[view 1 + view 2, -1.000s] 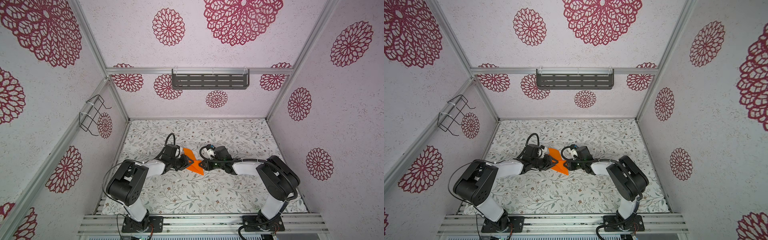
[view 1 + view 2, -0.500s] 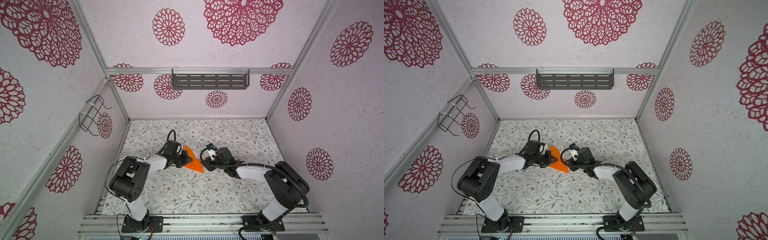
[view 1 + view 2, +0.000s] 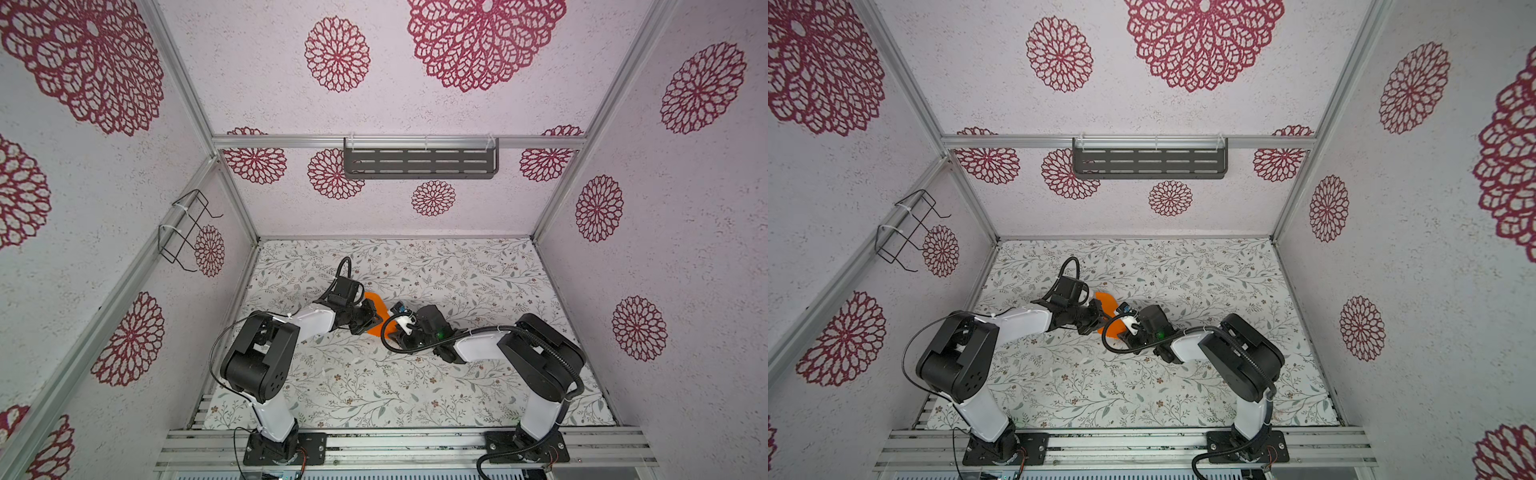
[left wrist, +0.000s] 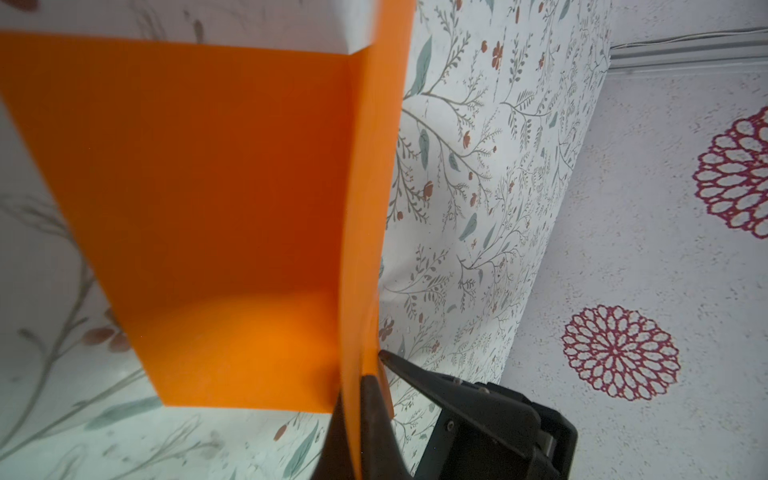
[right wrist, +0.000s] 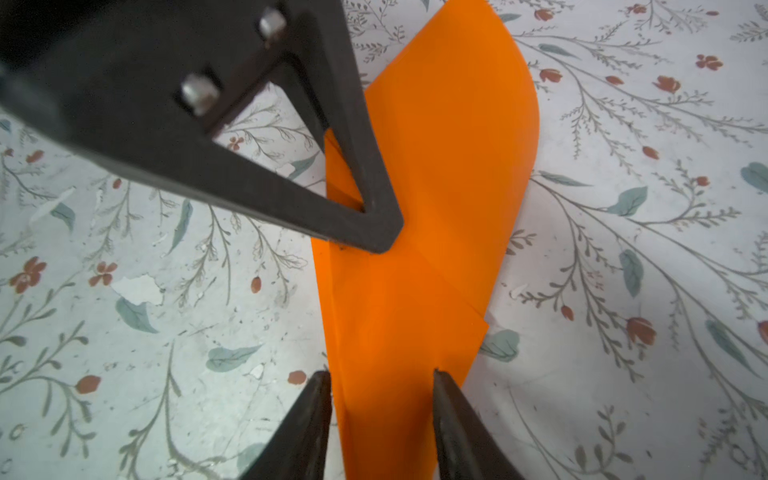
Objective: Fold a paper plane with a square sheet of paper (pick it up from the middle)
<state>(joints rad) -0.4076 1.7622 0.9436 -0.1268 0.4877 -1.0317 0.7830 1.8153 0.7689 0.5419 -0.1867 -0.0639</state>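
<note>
The bright orange sheet of paper (image 3: 376,301) (image 3: 1107,302) is folded into a narrow creased shape and stands partly on edge on the floral mat, mid-table. My left gripper (image 3: 373,319) (image 4: 374,365) is shut on a folded edge of the paper (image 4: 208,208). One of its black fingers (image 5: 365,220) shows pressed on the paper (image 5: 440,166) in the right wrist view. My right gripper (image 3: 394,328) (image 5: 381,374) is open, its jaws standing on either side of the paper's near end without pinching it.
A grey slotted shelf (image 3: 419,163) hangs on the back wall and a black wire holder (image 3: 185,228) on the left wall. The floral mat (image 3: 457,270) covers the table, with aluminium rails (image 3: 395,440) along its front edge.
My left gripper has shut on the paper and shifted it slightly toward the back. The right gripper has widened, moved a little to the left and now straddles the paper's end.
</note>
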